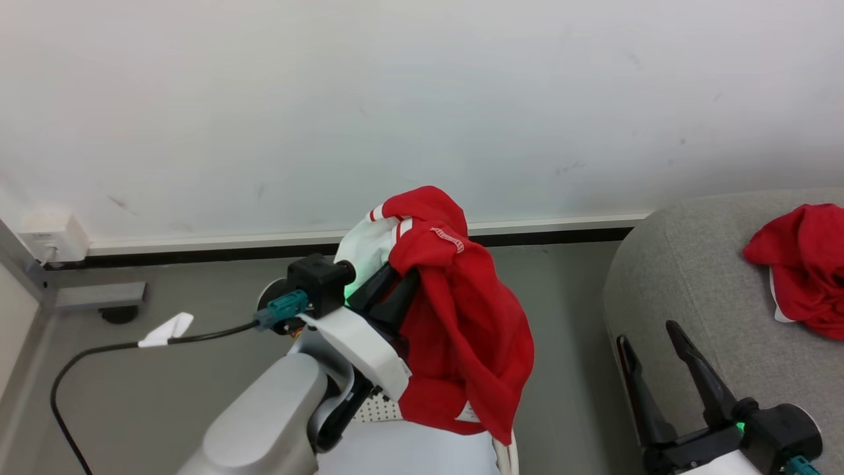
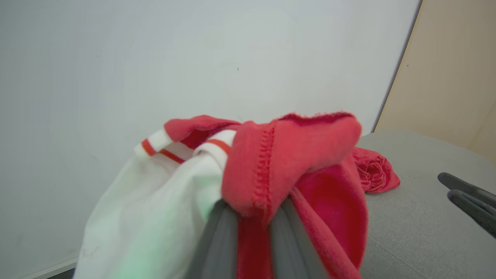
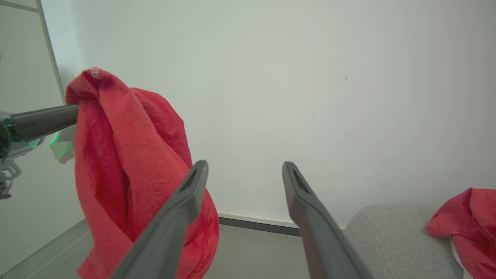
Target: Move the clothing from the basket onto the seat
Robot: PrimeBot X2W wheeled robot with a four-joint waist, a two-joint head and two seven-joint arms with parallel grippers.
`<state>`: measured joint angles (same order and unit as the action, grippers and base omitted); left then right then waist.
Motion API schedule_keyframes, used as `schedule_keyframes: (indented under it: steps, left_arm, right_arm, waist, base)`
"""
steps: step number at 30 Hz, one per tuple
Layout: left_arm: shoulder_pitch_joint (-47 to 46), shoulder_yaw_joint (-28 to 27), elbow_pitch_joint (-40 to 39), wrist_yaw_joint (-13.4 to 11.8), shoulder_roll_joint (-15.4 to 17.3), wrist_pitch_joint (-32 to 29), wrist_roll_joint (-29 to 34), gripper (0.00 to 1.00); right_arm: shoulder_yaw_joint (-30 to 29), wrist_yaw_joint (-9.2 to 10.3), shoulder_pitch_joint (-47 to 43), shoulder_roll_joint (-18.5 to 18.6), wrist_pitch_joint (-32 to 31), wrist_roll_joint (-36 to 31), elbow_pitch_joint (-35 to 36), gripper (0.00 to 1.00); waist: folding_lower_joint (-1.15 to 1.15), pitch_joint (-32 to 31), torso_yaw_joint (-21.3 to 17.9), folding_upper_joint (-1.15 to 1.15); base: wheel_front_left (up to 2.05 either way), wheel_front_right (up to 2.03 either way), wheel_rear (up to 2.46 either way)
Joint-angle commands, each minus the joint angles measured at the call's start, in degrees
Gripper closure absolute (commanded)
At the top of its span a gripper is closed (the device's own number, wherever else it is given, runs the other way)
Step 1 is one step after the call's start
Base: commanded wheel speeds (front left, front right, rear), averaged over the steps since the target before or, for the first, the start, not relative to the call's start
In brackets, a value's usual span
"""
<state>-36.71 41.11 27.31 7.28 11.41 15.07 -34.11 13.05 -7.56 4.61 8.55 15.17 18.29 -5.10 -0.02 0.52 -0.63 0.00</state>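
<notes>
White wall (image 1: 422, 99) | left pincer (image 1: 394, 293) pinching red, seemingly fleecy, white-trimmed garment (image 1: 461, 330) | right pincer (image 1: 646, 333) spread

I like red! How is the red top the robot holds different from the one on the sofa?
The held garment hangs from the left gripper; the sofa garment lies crumpled on the seat. The held garment shows a big white part; the sofa garment only a white edge. Both are bright red.

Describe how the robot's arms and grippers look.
The left forearm is rounded and pale grey, with a white wrist shell, a black camera block, a teal connector and a black cable bearing a white tag. The left gripper and right gripper each have long dark fingers and a green light.
</notes>
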Motion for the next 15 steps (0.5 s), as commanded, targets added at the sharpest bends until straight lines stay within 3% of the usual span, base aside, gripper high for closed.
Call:
schedule_keyframes:
  steps: [1, 9, 15]
  left_arm:
    - [-0.56, -0.27, -0.24, -0.06, -0.19, 0.14, 0.19, 1.00]
    - [-1.16, -0.63, -0.64, -0.10, -0.84, 0.14, -0.01, 1.00]
    - [-0.34, 1.08, -1.38, -0.07, -1.80, 0.14, 0.79, 1.00]
  right_arm:
    - [0.90, 0.15, 0.83, 0.11, -0.04, 0.98, -0.48, 0.00]
    - [8.21, 0.14, 3.58, 1.00, -0.04, 1.43, -4.33, 0.00]
    - [15.08, 0.14, 8.17, 1.27, -0.04, 2.06, -11.63, 0.00]
  waist:
    - [0.02, -0.52, 0.87, 0.00]
    - [0.02, -0.66, 2.23, 0.00]
    - [0.02, -1.02, 3.66, 0.00]
  base:
    - [0.00, 0.00, 0.00]
    - [0.00, 0.00, 0.00]
    - [0.00, 0.00, 0.00]
